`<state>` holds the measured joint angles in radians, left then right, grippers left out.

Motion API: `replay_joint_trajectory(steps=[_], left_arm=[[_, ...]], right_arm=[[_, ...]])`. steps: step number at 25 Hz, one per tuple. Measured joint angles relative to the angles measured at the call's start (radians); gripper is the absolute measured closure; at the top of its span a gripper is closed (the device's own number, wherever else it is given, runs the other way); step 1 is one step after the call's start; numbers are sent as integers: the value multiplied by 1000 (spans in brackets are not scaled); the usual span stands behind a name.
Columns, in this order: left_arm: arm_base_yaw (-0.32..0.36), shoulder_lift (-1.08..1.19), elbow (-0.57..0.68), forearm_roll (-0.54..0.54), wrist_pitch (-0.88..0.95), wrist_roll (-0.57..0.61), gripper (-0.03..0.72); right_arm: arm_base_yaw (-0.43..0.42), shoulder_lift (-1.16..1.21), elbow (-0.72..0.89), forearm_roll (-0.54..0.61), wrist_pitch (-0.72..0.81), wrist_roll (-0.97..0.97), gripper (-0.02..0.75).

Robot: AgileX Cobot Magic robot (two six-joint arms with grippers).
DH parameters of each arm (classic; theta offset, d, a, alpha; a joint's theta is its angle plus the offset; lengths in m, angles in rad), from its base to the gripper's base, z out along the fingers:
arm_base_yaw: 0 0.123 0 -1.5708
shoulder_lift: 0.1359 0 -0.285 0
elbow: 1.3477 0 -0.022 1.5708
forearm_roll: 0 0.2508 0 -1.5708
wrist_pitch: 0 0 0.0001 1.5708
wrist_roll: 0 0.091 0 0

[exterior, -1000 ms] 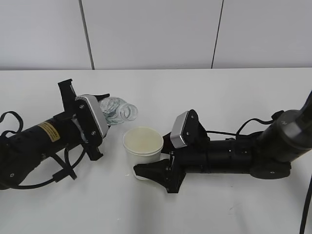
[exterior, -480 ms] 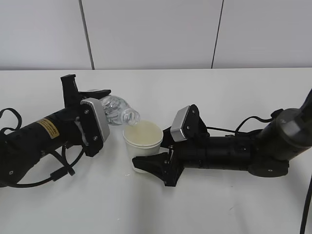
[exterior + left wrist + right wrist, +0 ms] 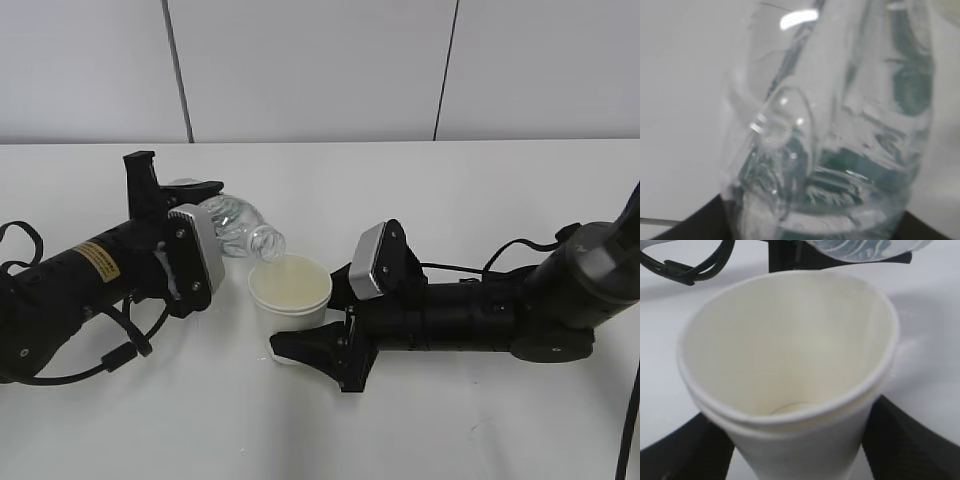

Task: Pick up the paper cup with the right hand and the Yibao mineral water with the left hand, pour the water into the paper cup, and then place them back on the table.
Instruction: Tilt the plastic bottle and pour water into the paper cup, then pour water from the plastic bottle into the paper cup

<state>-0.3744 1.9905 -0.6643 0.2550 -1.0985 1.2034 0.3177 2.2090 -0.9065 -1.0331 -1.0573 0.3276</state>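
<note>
A: We're mid-pour: our left hand (image 3: 185, 205) clasps the Yibao mineral water (image 3: 240, 226), tipped, mouth just above the paper cup (image 3: 290, 297) rim.

B: Our right hand (image 3: 310, 350) grips that cup (nearly dry inside). Next we judge: tilt further.

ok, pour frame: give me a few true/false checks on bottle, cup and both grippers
1. The Yibao mineral water is tipped, mouth toward the paper cup. True.
2. The bottle has a cap on. False: its mouth is open.
3. The right hand grips the paper cup. True.
4. The bottle stands free on the table. False: the left hand holds it, tilted.
5. The cup lies on its side. False: it sits roughly upright, opening upward.
</note>
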Motion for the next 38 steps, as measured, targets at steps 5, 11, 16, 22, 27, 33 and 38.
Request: replay_joint_trajectory(steps=[5,11,16,22,27,33,38], left_arm=[[0,0,0,0,0,29,350],[0,0,-1,-1,0,71,350],[0,0,-2,-3,0,102,350],[0,0,-2,-4,0,149,350],[0,0,-2,-5,0,157,350],[0,0,-2,-5,0,187,350],[0,0,-3,-7,0,203,350]], right_arm=[[0,0,0,-6,-9,0,175],[0,0,0,-9,-9,0,176],[0,0,0,-31,-10,0,176],[0,0,0,-39,-10,0,176],[0,0,0,-52,4,0,176],[0,0,0,-54,6,0,176],[0,0,0,-60,6,0,177]])
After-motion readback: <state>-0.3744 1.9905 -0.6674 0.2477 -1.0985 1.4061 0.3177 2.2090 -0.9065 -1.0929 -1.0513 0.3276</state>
